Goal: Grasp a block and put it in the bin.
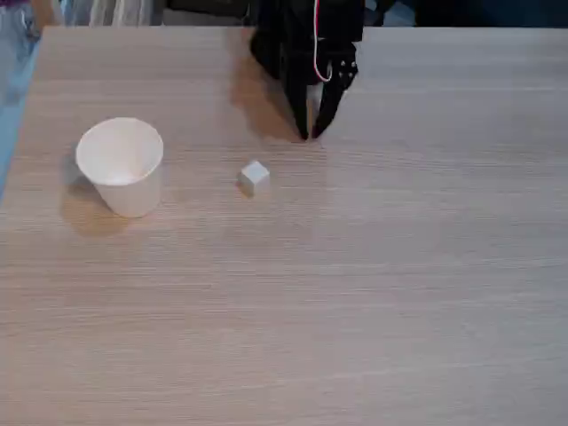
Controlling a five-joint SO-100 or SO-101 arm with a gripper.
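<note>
Along the near edge of the pale wood-grain desk, as the fixed view shows it, the surface is bare boards with fine horizontal grain, and this plain stretch takes up the whole lower half of the picture; farther in, left of the middle, stands the bin, a white tapered paper cup with a round rolled rim, upright with its mouth open toward the camera, not far from the desk's left edge; a soft shadow lies on the desk around its base, to its left and below it; to the right of the cup, well apart from it and nearer the middle of the desk, sits the block, a tiny plain white matte cube, resting flat on the desk with one corner turned toward the camera, touching nothing else; it is much smaller than the cup's mouth; beyond the cube and a little to its right, toward the far edge of the desk, the black two-finger gripper points down at a slant, its fingertips drawn together into a narrow point at or just above the wood, holding nothing; the cube lies apart from those tips, nearer the camera and to their left; a thin pink-and-white cable loops down the front of the black arm, which rises out of the picture at the far edge; a brownish shadow falls on the desk to the arm's left.
</note>
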